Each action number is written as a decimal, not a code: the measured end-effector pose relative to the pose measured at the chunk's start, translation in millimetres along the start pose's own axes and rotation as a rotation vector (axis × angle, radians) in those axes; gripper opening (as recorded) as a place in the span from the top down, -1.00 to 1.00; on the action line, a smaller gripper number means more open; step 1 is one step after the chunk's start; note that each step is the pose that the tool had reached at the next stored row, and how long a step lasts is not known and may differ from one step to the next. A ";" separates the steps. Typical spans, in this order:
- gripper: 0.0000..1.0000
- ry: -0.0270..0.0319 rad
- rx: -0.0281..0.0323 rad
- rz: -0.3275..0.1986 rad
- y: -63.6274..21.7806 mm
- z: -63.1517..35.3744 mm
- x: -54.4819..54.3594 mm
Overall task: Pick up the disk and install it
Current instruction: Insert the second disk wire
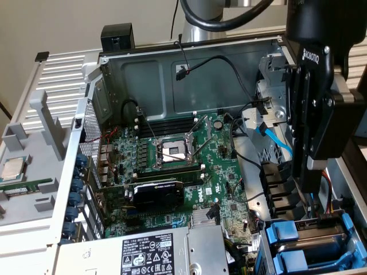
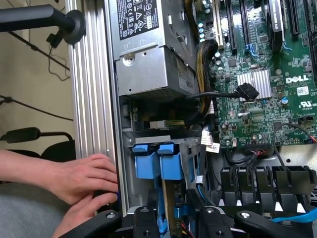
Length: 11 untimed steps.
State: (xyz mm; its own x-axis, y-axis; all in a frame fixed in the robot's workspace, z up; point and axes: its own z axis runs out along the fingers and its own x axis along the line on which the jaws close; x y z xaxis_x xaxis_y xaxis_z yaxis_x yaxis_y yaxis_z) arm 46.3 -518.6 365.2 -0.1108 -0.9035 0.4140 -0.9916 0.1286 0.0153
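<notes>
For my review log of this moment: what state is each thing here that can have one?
computer case: side open, inside exposed.
CPU socket: levers raised.
graphics card: seated in its slot.
blue drive carriers: two, side by side in the bay.
gripper: hangs above the drive bay.
hands: resting on the case's edge.

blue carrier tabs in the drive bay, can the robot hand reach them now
Probably yes: the robot hand hangs above the blue carrier tabs, nothing between; a person's hands rest beside the bay.
</notes>
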 end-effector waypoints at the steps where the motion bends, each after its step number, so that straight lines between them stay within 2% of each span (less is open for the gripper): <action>1: 0.25 0.0002 0.0000 0.000 0.0 0.0 0.0; 10: 0.25 0.0000 0.0001 0.000 0.0 0.1 -0.3; 11: 0.30 0.0003 0.0001 0.000 0.0 -0.1 -0.3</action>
State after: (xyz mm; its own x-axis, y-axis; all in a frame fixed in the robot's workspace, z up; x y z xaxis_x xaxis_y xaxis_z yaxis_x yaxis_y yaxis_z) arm 46.4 -518.3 365.1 -0.1107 -0.9034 0.4142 -0.9916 0.1285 0.0152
